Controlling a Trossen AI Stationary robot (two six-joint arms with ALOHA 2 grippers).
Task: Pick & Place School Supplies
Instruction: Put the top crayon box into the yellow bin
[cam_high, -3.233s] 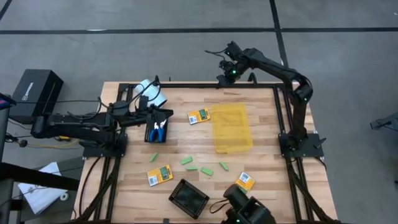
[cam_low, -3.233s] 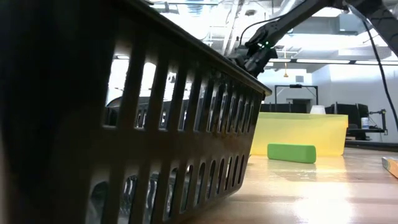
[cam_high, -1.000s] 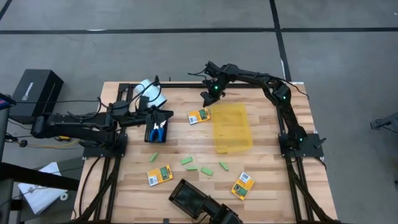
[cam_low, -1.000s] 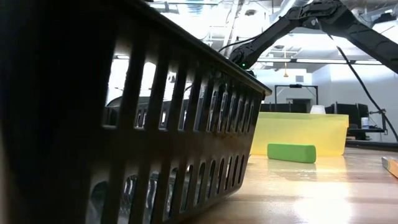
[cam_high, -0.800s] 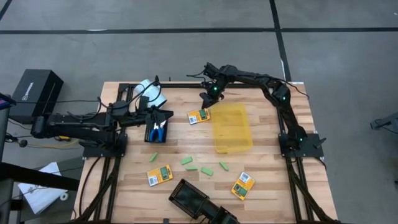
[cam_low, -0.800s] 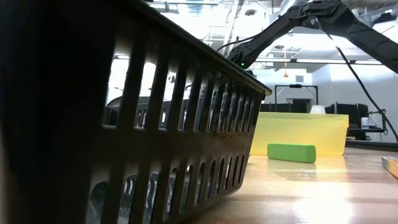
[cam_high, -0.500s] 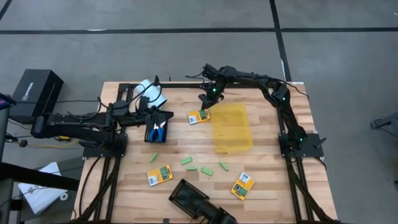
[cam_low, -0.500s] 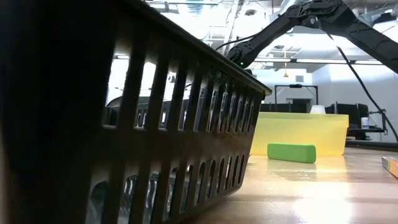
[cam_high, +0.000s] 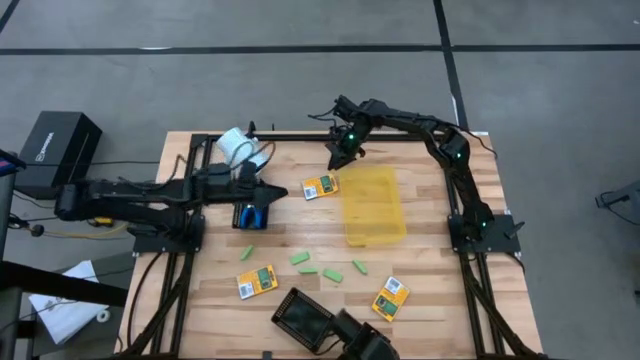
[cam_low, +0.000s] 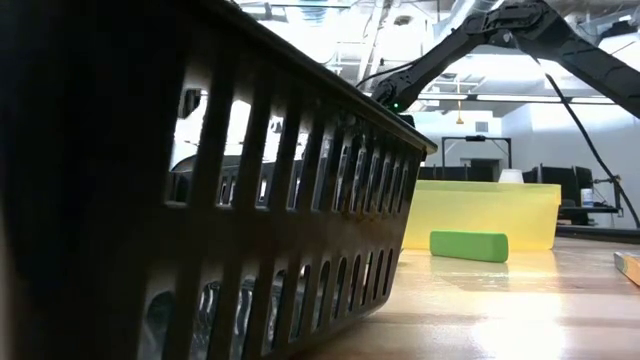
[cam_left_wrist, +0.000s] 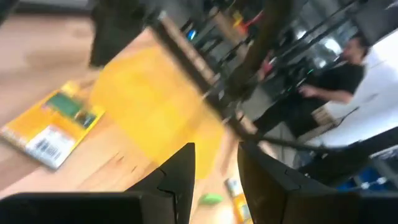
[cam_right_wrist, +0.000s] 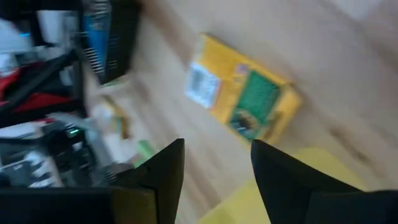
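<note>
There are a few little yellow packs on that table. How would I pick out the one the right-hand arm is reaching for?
Start at the yellow see-through bin in the middle of the wooden table. The pack lies just off the bin's far left corner, below the right gripper. The other two packs sit along the table's near edge.

A light wooden plank surface (cam_high: 420, 265) stands on a grey floor (cam_high: 200, 85) crossed by dark lines. Left of the surface sits a black box (cam_high: 55, 145). Beyond it, the low view shows white walls (cam_low: 560, 130), ceiling lights and dark monitors (cam_low: 555, 180).
</note>
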